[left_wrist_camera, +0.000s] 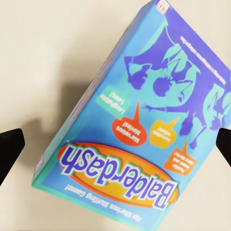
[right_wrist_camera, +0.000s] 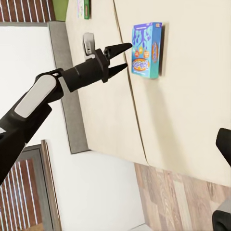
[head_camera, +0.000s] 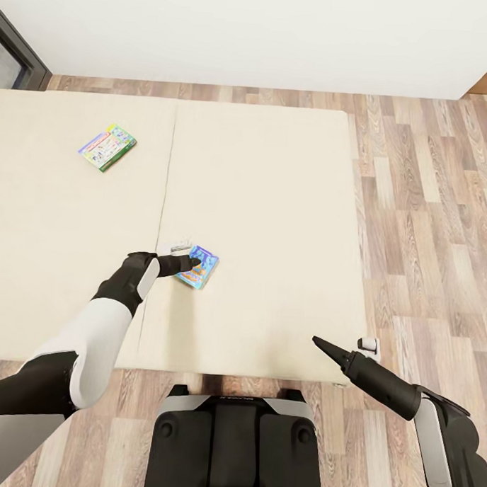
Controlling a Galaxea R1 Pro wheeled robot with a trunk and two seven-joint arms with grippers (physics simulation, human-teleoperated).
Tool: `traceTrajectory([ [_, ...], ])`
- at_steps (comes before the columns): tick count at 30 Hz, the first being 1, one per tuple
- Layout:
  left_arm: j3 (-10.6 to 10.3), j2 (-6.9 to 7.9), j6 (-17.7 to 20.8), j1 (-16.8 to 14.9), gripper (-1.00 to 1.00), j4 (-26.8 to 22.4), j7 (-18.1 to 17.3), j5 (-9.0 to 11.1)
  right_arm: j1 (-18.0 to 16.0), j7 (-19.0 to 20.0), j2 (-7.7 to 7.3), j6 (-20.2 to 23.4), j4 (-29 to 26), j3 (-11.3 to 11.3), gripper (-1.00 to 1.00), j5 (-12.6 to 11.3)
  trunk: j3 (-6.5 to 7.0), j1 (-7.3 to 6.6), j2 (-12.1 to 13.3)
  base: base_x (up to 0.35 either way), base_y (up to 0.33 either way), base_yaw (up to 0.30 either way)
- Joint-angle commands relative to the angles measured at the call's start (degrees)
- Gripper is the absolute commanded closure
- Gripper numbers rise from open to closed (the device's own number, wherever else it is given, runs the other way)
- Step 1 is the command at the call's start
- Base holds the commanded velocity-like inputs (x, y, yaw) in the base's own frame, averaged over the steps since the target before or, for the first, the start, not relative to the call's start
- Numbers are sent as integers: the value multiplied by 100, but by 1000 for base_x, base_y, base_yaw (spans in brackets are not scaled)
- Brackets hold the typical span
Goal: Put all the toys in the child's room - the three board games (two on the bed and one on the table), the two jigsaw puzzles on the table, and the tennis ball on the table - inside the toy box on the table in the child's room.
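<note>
On the beige bed lies a small blue board game lettered "Balderdash". My left gripper hovers over its near-left edge, open. Its dark fingertips stand apart at either side of the box. The right wrist view also catches that box with the left gripper spread just beside it. A second, pale colourful board game rests farther back on the left mattress section. My right gripper hangs open over the bed's front right corner, holding nothing.
Wood-plank floor runs along the bed's right side and behind it, up to a white wall. A dark window frame stands at the far left. The small grey-white object beside the blue box is part of my left gripper.
</note>
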Motion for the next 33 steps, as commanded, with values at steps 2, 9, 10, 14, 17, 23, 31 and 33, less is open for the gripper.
traceTrajectory([
  [2,38,-11,37,-2,-100,-8,-18,6,-7,14,-1,25,-1,-4,-100,-5,-21,3,-9,0,0,60],
  [9,34,-14,36,-5,-100,-11,-18,5,-14,10,-2,26,17,-5,-100,-7,-81,3,-9,0,0,69],
  [10,33,-14,34,-4,-100,-9,-18,5,-15,11,-3,26,24,-5,-100,-7,-90,3,-9,0,0,72],
  [14,32,-14,-63,-2,-100,-6,-18,1,-17,12,-6,26,71,-5,-100,-2,-126,3,-9,0,0,72],
  [17,30,-14,-131,-3,-100,-11,-18,-2,-20,13,-9,26,88,-5,-100,0,-153,3,-9,0,0,72],
  [23,30,-20,-163,-4,-100,-15,-24,3,-19,13,-6,22,95,-5,-100,1,-203,3,-9,0,0,65],
  [31,30,-90,-169,-6,-100,-30,-38,5,-11,13,-10,-12,96,-17,-100,5,-219,3,-9,0,0,12],
  [33,30,-108,-172,-4,-100,-48,-41,5,-15,13,-12,-15,100,-19,-100,3,-220,3,-9,0,0,2],
])
